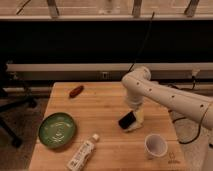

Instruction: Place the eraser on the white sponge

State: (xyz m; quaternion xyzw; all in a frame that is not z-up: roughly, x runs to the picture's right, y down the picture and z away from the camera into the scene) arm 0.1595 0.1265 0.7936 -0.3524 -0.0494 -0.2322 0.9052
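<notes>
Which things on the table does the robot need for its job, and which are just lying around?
Needed: eraser, white sponge, gripper right over them.
Just lying about: green plate, bottle, white cup, reddish thing.

Gripper [133, 113]: hanging right of centre — just above the white sponge [137, 123].
Eraser [126, 120]: resting against the white sponge.
Green plate [57, 130]: sitting front-left.
</notes>
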